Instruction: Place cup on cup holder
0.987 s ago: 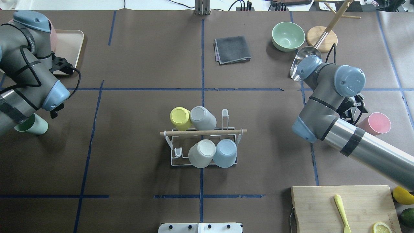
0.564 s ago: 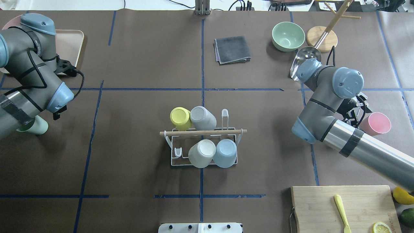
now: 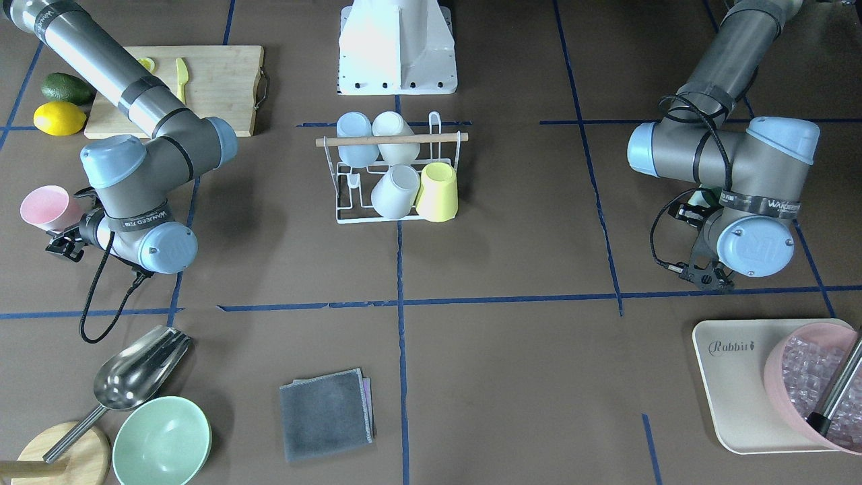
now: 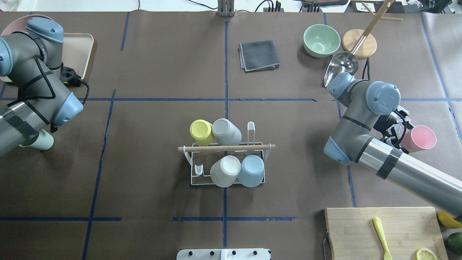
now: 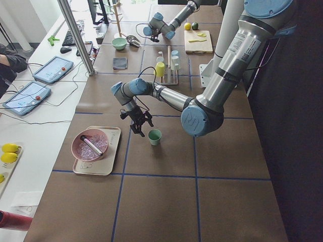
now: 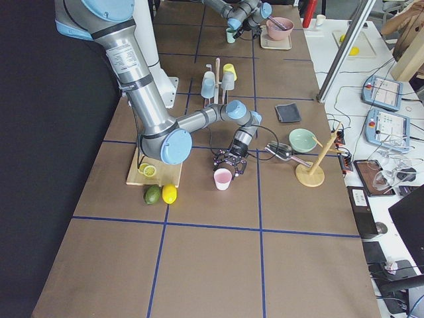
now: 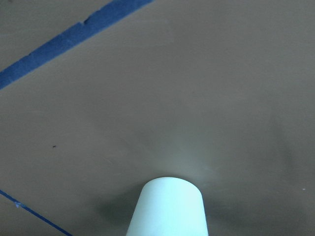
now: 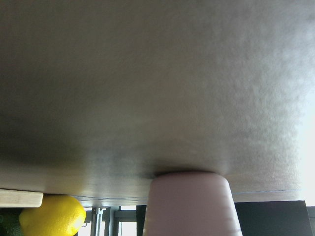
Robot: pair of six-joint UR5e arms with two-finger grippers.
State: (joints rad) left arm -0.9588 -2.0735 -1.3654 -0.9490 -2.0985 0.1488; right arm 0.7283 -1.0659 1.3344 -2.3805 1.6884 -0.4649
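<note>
The cup holder (image 4: 225,147), a white wire rack with a wooden rod across its top, stands mid-table and carries yellow, grey, white and blue cups upside down. A pale green cup (image 4: 38,141) stands on the table at the left, and it also shows in the left wrist view (image 7: 167,206). My left gripper (image 5: 140,125) is just beside it, toward the tray; it is open. A pink cup (image 4: 418,138) stands on the table at the right. My right gripper (image 4: 397,130) is open right next to it, not holding it.
A grey cloth (image 4: 259,55), green bowl (image 4: 321,40), metal scoop (image 4: 341,66) and wooden stand (image 4: 359,43) lie at the far side. A cutting board (image 4: 382,231) is near right, with a lemon (image 3: 59,118) and avocado (image 3: 64,87). A tray (image 3: 734,384) is far left.
My left wrist has shifted slightly. My right wrist has shifted slightly. Both cups have stayed in place.
</note>
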